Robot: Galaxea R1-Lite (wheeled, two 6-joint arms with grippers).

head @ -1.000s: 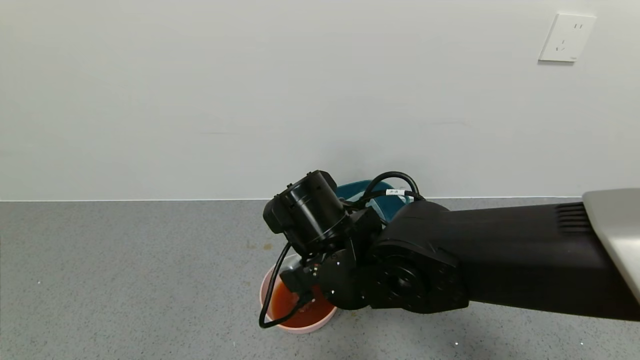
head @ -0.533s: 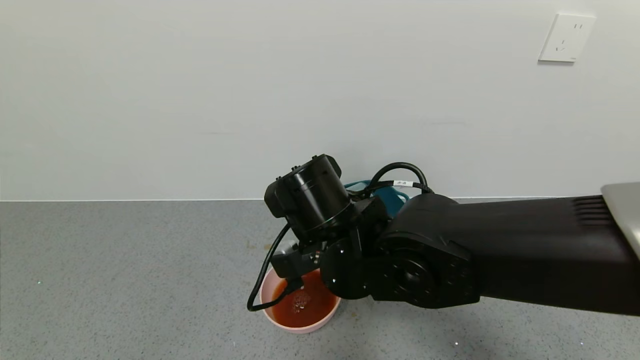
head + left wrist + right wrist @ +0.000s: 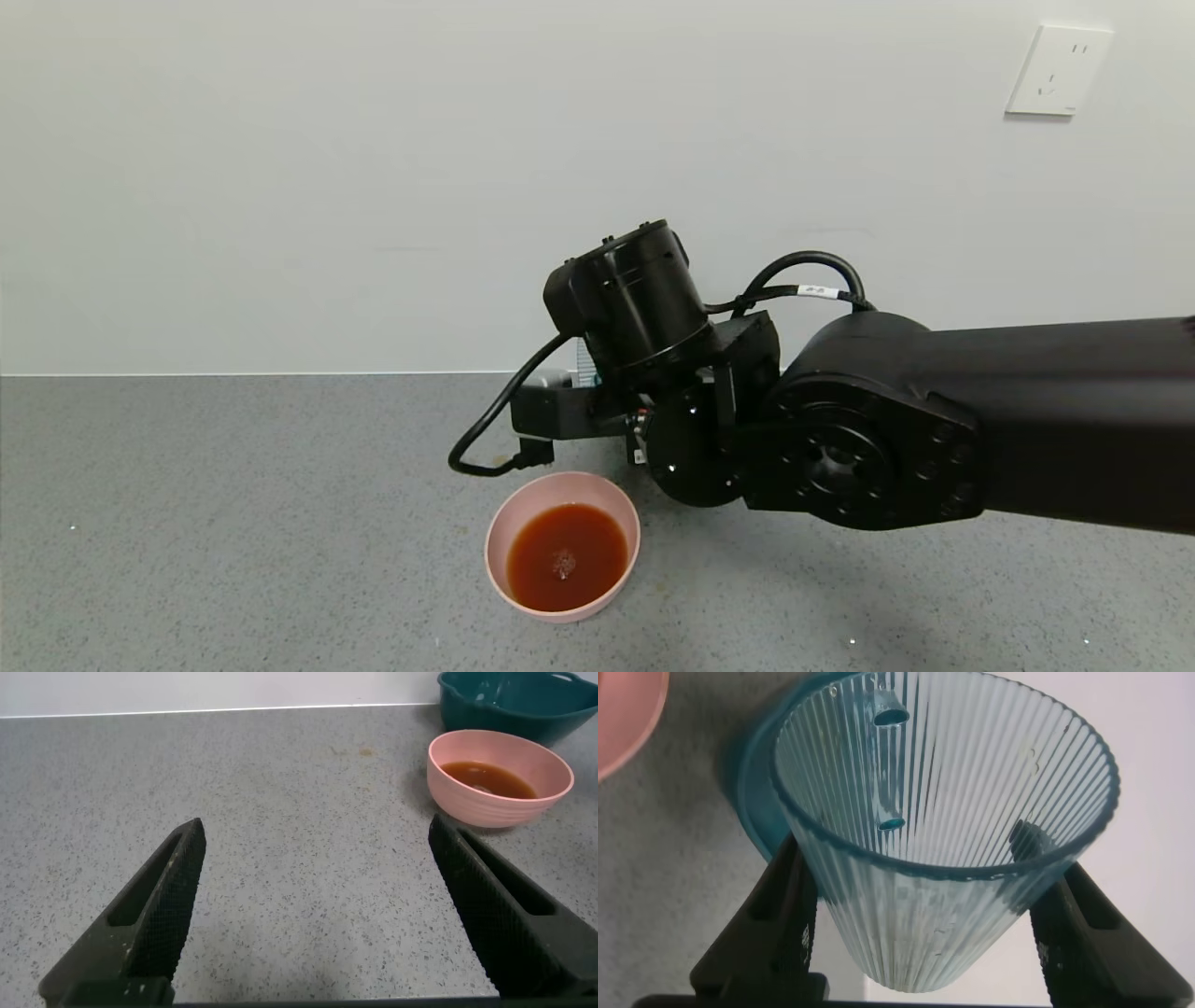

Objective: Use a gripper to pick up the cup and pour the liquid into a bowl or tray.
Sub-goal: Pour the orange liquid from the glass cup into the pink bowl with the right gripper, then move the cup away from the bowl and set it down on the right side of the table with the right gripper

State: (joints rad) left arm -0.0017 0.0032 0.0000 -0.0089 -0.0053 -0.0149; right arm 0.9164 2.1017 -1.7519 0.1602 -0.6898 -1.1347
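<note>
One cup [image 3: 943, 849], one pink bowl [image 3: 563, 546], one teal basin [image 3: 509, 700].

The bowl [image 3: 563, 546] sits on the table [image 3: 233, 523], and the liquid [image 3: 566, 556] lies in the bowl. The right gripper [image 3: 560, 415] hangs above the bowl and a bit behind it, toward the wall [image 3: 373, 187]. The cup [image 3: 943, 849] sits between this gripper's two fingers [image 3: 771, 919]. The basin [image 3: 512, 702] stands just behind the bowl, nearer the wall. The left gripper [image 3: 327, 915] hangs over the table, well to the left of the bowl. A socket [image 3: 1058, 71] is on the wall, high up and far right of the bowl.
</note>
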